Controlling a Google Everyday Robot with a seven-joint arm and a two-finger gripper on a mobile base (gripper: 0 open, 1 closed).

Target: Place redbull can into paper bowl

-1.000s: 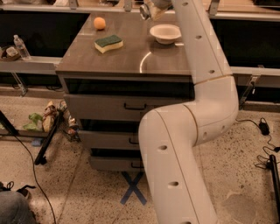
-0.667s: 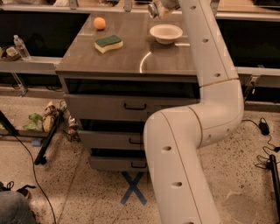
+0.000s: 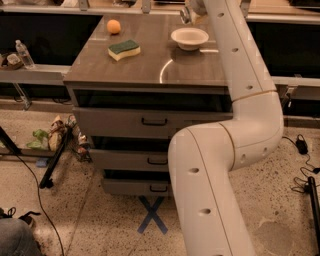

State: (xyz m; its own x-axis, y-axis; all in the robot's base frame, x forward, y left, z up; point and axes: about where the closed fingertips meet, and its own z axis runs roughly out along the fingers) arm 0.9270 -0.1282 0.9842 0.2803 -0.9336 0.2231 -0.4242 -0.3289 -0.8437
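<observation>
redbull can (image 3: 184, 16): only a small silvery bit shows, right at the gripper near the top edge of the view, above the cabinet top and just behind the far rim of the paper bowl.
gripper (image 3: 191, 9): at the far right part of the cabinet top, mostly hidden by the arm's last link; whether it is spread or clamped on the can cannot be told.
paper bowl (image 3: 189, 38): upright on the cabinet top (image 3: 150, 65), right of centre, just in front of the gripper, nothing inside it.
arm (image 3: 250, 100): rises from the bottom of the view in a thick white column, bends at a large elbow beside the cabinet's right front corner, then runs up and leftward over the right edge of the top to the gripper.
sponge (image 3: 124, 49): green side up, left of the bowl and well apart from it.
orange ball (image 3: 113, 26): behind the sponge, near the far left.
drawers (image 3: 150, 121): three, stacked below the top.
</observation>
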